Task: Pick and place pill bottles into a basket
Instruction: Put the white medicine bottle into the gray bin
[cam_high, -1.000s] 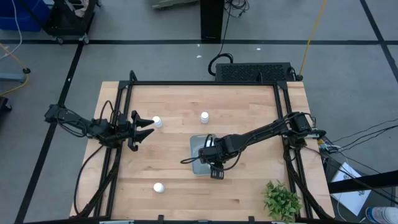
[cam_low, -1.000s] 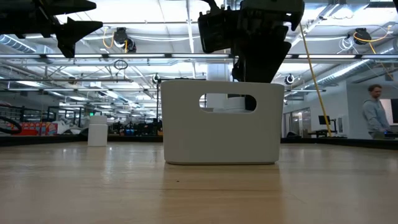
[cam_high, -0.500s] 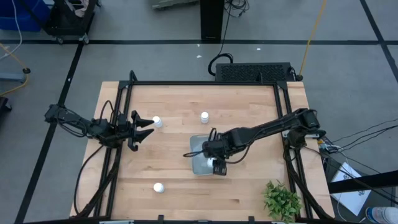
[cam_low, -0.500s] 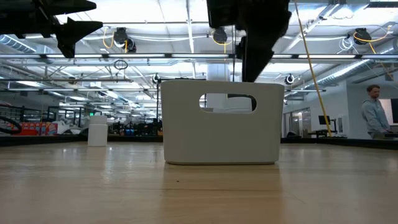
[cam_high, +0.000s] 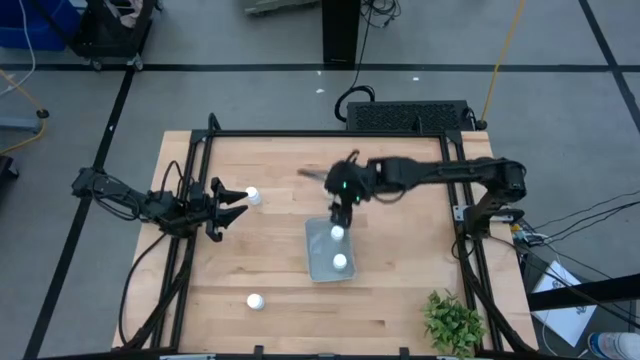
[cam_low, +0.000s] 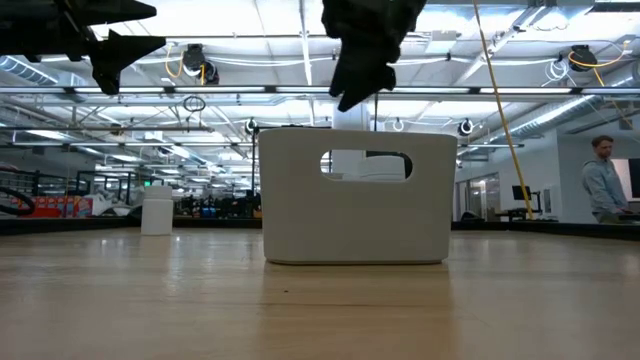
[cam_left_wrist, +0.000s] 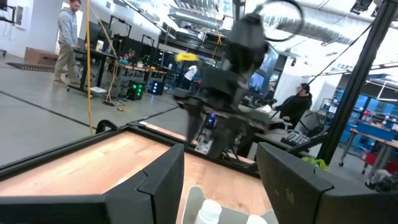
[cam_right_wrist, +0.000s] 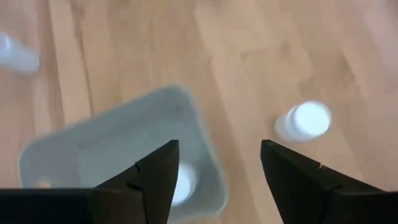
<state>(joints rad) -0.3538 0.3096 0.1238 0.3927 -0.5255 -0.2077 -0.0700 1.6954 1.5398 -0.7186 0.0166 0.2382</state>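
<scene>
**Two in the tray, lining up on the next bottle**

Big picture first: the wooden table (cam_high: 400, 300) has the basket (cam_high: 318, 268) sitting roughly mid-table, and I count two pill bottles in it, one near the far end (cam_high: 338, 234) and one toward the near end (cam_high: 341, 262).

My right gripper (cam_high: 340, 192) hangs above the table just past the basket's far rim, fingers spread wide with nothing between them. My left gripper (cam_high: 228, 203) waits over the left side, also open and empty, with a loose bottle (cam_high: 253, 195) just beyond its tips.

My read is the next job is the upright bottle (cam_right_wrist: 303, 121) showing in my right wrist camera, just beside the basket's far corner. To do it well I'd centre it between both fingers before dropping, come down straight so I don't tip it, and grab the body below the cap.

One more bottle (cam_high: 256, 301) stands alone near the front edge.
</scene>
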